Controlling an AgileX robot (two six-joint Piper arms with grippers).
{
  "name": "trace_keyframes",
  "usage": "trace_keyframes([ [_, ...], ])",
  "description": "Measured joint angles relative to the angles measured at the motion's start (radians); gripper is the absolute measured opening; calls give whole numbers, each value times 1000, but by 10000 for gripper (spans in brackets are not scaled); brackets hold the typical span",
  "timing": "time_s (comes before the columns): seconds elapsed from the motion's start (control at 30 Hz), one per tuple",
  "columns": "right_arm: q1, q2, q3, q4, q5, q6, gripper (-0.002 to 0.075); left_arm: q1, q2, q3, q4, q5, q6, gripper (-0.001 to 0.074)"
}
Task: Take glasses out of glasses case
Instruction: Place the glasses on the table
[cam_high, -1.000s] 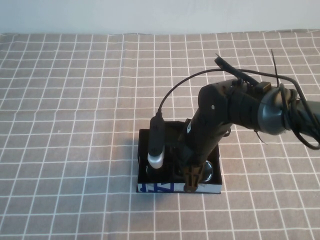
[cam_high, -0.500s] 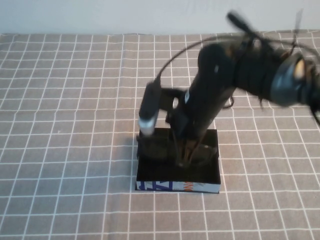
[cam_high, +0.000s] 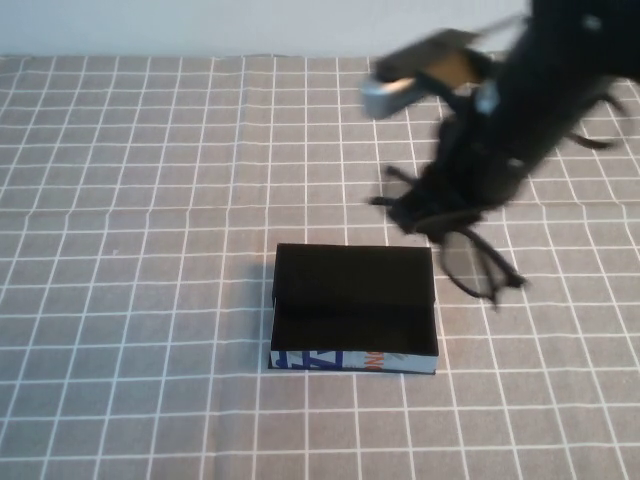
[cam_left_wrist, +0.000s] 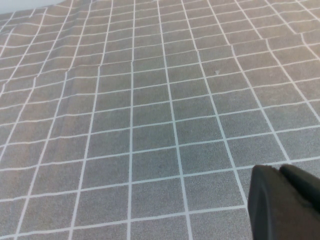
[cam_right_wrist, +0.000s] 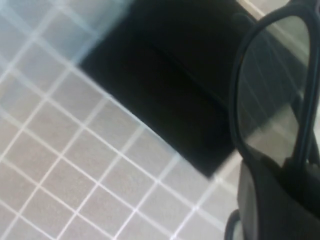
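The glasses case (cam_high: 354, 312) lies open on the checked cloth at the table's middle, its black inside bare and its patterned edge toward me. My right gripper (cam_high: 436, 216) is raised above the cloth, up and to the right of the case. It is shut on the black glasses (cam_high: 474, 258), which hang from it in the air with the arms folded. In the right wrist view the glasses (cam_right_wrist: 241, 95) sit in the right gripper (cam_right_wrist: 289, 169) with the case (cam_right_wrist: 165, 75) below. My left gripper (cam_left_wrist: 280, 172) is shut and empty above bare cloth, out of the high view.
A grey cloth with white grid lines (cam_high: 150, 200) covers the whole table. A pale wall runs along the far edge. The right arm with its cables reaches in from the upper right.
My right gripper has lifted the glasses out of the case and carried them up and to the right. The case now stands with nothing in it.
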Motion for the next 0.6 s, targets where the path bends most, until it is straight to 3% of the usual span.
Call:
trace_keyframes([
  [0.27, -117, -132, 331, -47, -23, 378, 43, 0, 0, 0, 0, 0, 0, -4],
  [0.4, -170, -148, 494, -47, -206, 414, 43, 0, 0, 0, 0, 0, 0, -4],
  [0.6, -178, -110, 624, -41, -465, 417, 43, 0, 0, 0, 0, 0, 0, -4],
])
